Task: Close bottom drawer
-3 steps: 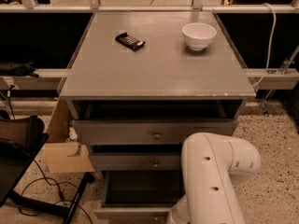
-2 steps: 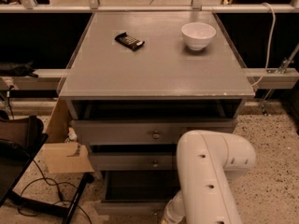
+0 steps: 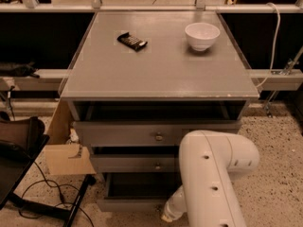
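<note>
My gripper [image 3: 167, 217] sits low at the bottom edge of the view, at the tapered end of my white arm [image 3: 213, 174]. It is just at the middle of the front of the bottom drawer [image 3: 128, 205]. It is pressed together, but I cannot tell whether it touches the front.

The bottom drawer stands open, pulled out toward me farther than the two above it, with its dark boxy inside showing behind the plain grey front. My arm covers its right portion, and I cannot see its knob.

Above it the middle drawer [image 3: 132, 163] shows a small round knob [image 3: 157, 166]. Higher again, the top drawer [image 3: 118, 133] has a like knob [image 3: 158, 137] and a dark gap over its front. Both stand a little forward of the grey cabinet [image 3: 156, 74].

On the cabinet's flat top a white bowl [image 3: 202, 35] stands upright toward the back right. A dark wrapped bar [image 3: 132, 40] lies well apart from it, toward the back left.

Left of the cabinet a cardboard box [image 3: 64, 159] leans against its side. A black seat [image 3: 16, 148] stands farther left, and dark cables [image 3: 40, 190] trail over the speckled floor [image 3: 272, 141].
</note>
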You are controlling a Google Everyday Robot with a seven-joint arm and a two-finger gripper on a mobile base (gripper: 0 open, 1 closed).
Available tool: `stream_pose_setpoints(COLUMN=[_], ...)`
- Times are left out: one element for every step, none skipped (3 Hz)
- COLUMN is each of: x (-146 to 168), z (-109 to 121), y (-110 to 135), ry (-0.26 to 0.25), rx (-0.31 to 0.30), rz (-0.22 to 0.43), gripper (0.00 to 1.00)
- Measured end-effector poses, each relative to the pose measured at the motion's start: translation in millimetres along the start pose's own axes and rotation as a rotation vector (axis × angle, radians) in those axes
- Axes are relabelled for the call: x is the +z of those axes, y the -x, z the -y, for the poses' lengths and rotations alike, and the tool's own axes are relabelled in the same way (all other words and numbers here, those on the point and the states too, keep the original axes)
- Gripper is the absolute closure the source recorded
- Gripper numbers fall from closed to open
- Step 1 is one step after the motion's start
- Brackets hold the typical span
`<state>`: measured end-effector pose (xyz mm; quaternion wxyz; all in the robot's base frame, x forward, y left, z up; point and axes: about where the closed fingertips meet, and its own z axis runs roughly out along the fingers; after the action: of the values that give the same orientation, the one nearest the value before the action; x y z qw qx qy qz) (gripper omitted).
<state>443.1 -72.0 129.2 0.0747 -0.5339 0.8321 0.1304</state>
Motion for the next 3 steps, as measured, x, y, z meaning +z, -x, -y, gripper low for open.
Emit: stream_pose_setpoints(x=[0, -7, -7], z=[-1, 28, 28], y=[0, 19, 19], ry=[0.000, -0.039, -0.039], rx=[0.000, 0.035, 0.036], rz=[0.000, 0.031, 0.031], gripper=[1.00, 1.00, 1.00])
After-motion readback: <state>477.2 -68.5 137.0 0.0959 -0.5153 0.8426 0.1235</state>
